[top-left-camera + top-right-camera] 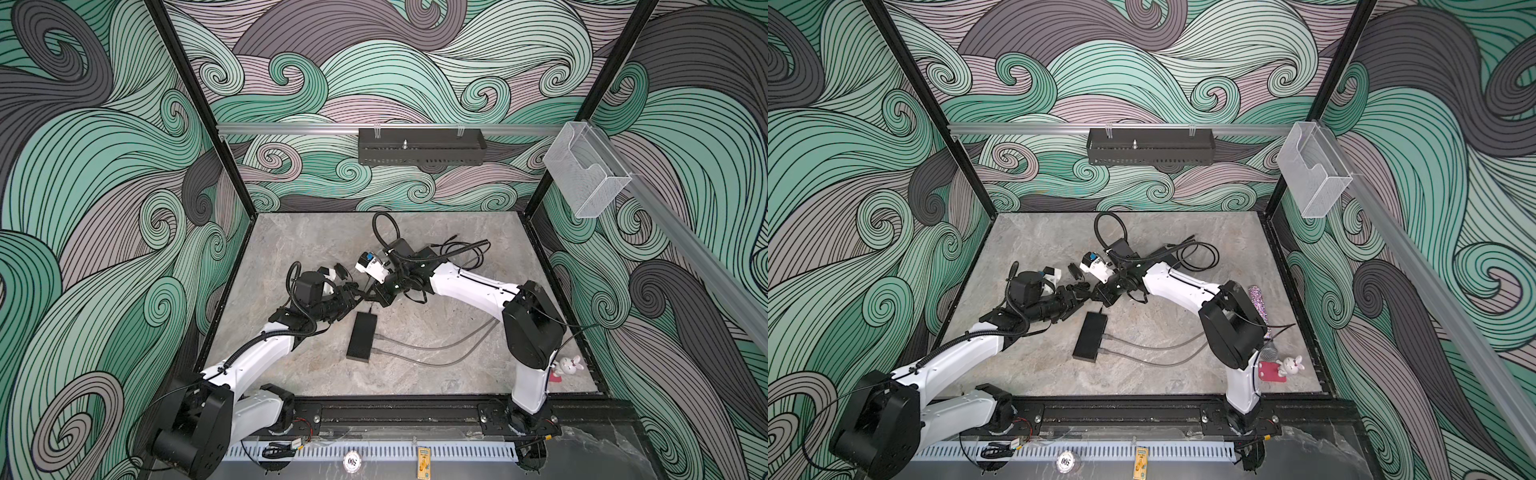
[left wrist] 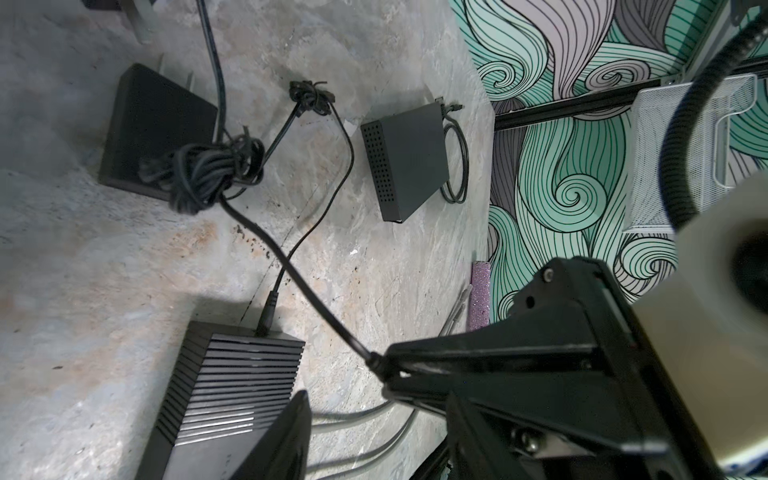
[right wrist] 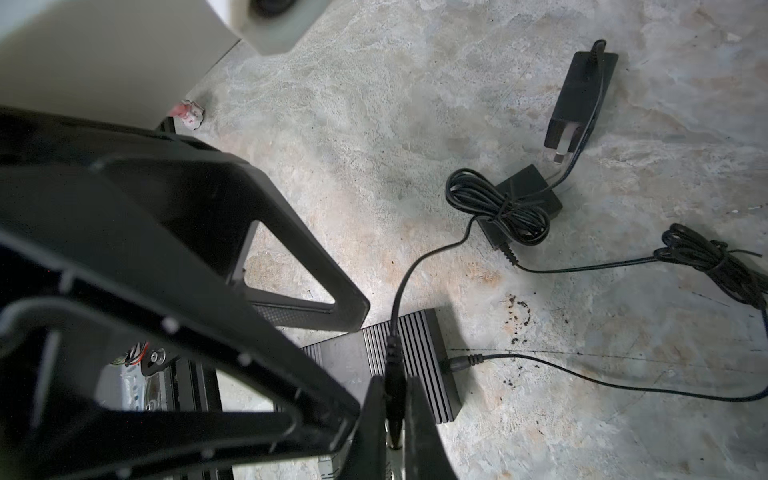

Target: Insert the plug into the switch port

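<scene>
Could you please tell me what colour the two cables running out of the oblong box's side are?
Both cables are light grey, clearest in a top view.

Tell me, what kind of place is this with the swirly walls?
Probably a robot testing booth: two robot arms mounted on a rail, patterned walls boxing in a table, and a cabled switch box.

Matt black plastic on a stone-look table [image 1: 415, 382]
We find the switch box [image 3: 419, 345] ribbed and dull, the plug [image 3: 393, 359] rubbery — the basket [image 1: 582, 178] pale wire mesh.
</scene>
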You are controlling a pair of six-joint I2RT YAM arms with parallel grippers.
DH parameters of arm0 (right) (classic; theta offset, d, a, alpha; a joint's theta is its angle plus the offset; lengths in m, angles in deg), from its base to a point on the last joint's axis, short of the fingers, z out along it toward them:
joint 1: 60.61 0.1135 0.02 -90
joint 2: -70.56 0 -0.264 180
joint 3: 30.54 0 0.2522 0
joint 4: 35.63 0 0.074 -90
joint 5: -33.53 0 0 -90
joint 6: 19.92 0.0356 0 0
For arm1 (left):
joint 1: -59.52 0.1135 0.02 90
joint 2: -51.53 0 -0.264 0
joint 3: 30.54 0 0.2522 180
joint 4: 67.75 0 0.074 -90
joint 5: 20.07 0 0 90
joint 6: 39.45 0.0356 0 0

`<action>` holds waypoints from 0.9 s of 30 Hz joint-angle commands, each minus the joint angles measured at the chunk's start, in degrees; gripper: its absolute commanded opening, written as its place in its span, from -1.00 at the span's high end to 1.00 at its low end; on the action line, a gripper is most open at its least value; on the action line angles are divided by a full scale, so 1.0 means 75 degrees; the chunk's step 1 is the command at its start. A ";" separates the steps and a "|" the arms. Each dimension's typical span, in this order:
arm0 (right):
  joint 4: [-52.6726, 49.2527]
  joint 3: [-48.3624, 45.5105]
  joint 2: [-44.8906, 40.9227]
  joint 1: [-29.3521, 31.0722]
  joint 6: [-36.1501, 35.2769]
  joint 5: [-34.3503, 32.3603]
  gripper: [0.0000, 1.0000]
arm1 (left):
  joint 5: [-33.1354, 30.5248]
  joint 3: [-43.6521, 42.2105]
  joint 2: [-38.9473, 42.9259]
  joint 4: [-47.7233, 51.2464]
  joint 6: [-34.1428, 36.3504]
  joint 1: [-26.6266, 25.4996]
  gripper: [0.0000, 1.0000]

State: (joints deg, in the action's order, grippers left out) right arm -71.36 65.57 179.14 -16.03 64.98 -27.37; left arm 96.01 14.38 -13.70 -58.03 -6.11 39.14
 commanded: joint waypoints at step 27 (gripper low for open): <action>-0.1093 -0.0499 -0.0618 0.0009 -0.1988 0.0562 1.00 | 0.0348 0.3837 -0.0659 0.7363 1.3516 -0.1441 0.22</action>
State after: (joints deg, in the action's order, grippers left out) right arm -77.51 62.55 176.03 -16.12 52.17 -27.08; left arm 102.96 44.19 -14.80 -17.98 70.37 30.22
